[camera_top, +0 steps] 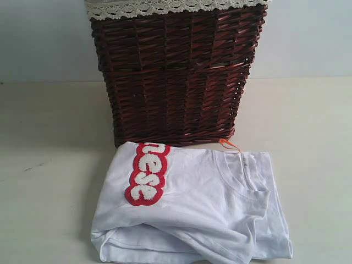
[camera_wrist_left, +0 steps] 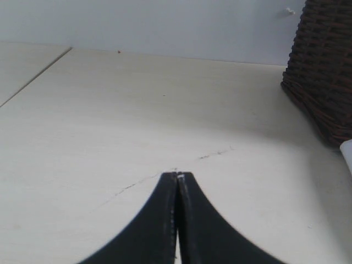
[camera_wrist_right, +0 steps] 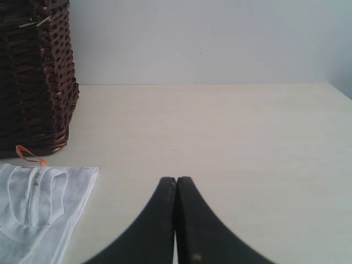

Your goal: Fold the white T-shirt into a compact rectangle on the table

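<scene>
The white T-shirt (camera_top: 192, 209) lies folded on the table (camera_top: 44, 165), in front of the wicker basket. Its red-outlined lettering (camera_top: 147, 173) faces up at the left, the ribbed collar (camera_top: 242, 179) at the right, with the orange neck tag (camera_top: 228, 144) by the basket's foot. In the right wrist view the shirt's collar edge (camera_wrist_right: 38, 203) and tag (camera_wrist_right: 25, 153) show off to one side of my right gripper (camera_wrist_right: 176, 180), which is shut over bare table. My left gripper (camera_wrist_left: 177, 175) is shut too, over bare table, with only a sliver of the shirt (camera_wrist_left: 347, 154) in view. Neither gripper shows in the exterior view.
A dark red-brown wicker basket (camera_top: 173, 71) with a lace trim stands just behind the shirt, also seen as the basket (camera_wrist_left: 324, 66) in the left wrist view and the basket (camera_wrist_right: 33, 77) in the right wrist view. A faint dark scratch (camera_wrist_left: 214, 154) marks the table. A pale wall rises behind.
</scene>
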